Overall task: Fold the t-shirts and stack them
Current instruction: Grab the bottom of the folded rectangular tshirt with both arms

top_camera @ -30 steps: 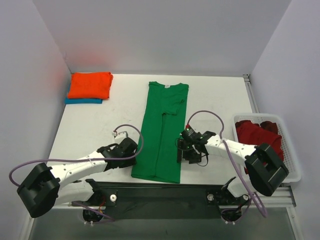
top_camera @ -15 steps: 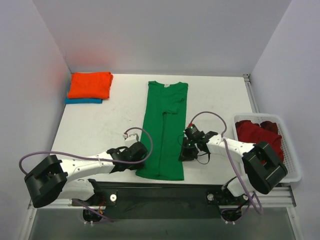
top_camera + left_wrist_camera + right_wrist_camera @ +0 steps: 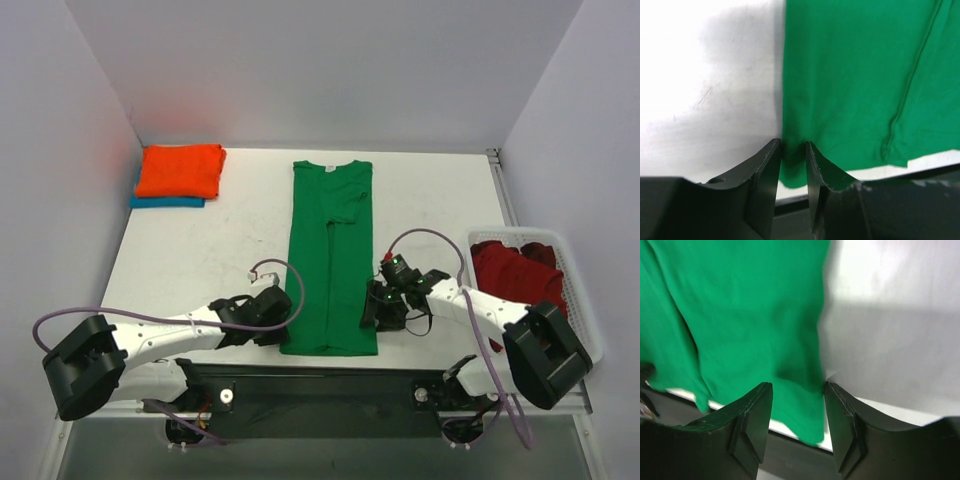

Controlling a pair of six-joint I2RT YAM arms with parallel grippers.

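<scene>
- One green t-shirt [image 3: 330,260], the largest item, lies just left of the white basket [image 3: 515,231]. It forms a long narrow strip with both sides and sleeves turned in, the collar far and the hem nearest the arms. The cloth looks smooth, with one ridge running lengthwise.
- Judging by that shape, the lengthwise folds are done and the crosswise fold is in hand. It calls for both hem corners to be pinched and carried evenly toward the collar.
- Inside the basket, the dark red tees [image 3: 510,268] sit crumpled and unfolded.
- Far left of the basket, at the back, the orange tee [image 3: 180,170] lies folded on the teal-blue tee [image 3: 165,202].
- Between the basket and the green hem, the right gripper [image 3: 797,385] straddles the right corner with its jaws well apart, holding nothing.
- Beyond the shirt from the basket, the left gripper [image 3: 792,145] has its fingers narrowly parted around the left edge. Whether it actually pinches the cloth cannot be told.
</scene>
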